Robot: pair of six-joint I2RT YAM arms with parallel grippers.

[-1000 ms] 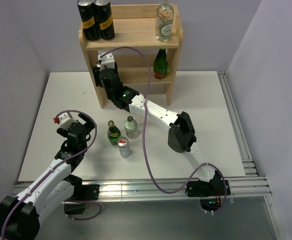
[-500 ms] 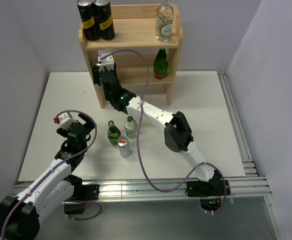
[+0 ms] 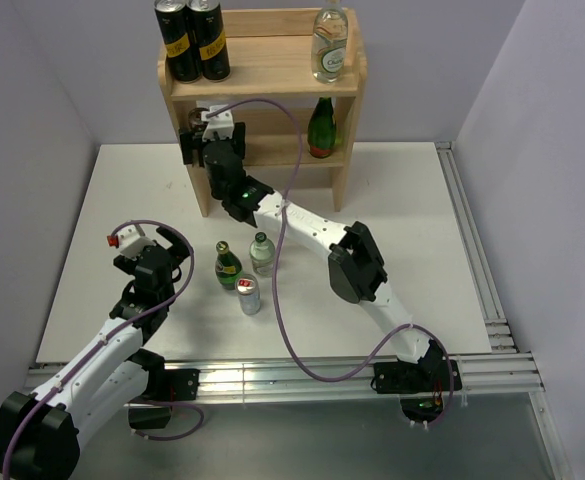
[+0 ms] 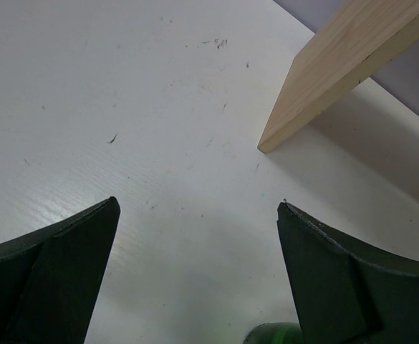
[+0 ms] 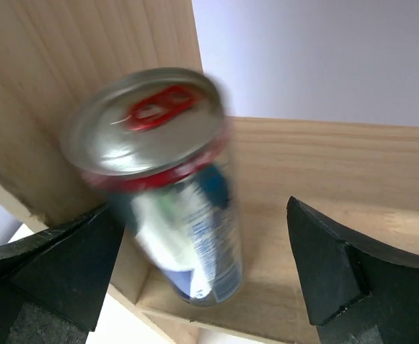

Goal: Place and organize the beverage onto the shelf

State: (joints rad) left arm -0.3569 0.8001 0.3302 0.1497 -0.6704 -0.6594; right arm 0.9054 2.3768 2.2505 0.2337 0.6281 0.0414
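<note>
- The right arm (image 3: 312, 228) reaches from its base at the near right edge diagonally across the white surface (image 3: 422, 220), elbow bent low, wrist pushed into the left end of the shelf (image 3: 272, 55), at its middle tier.
- The right gripper (image 5: 200, 211) is open, one finger on either side of a red-tabbed can (image 5: 173, 179). The can is blurred and sits on that tier, in the corner by the left side panel.
- The left arm (image 3: 102, 350) is folded at the near left. The left gripper (image 4: 197, 206) is open and empty, aimed at the shelf's foot.
- The top tier holds two black cans (image 3: 192, 40) and a tall clear bottle (image 3: 330, 42); a green bottle (image 3: 321, 128) stands on the middle tier, at the right.
- Between the arms, a short green bottle (image 3: 228, 265), a small clear bottle (image 3: 263, 253) and a loose can (image 3: 249, 295) cluster on the surface.
</note>
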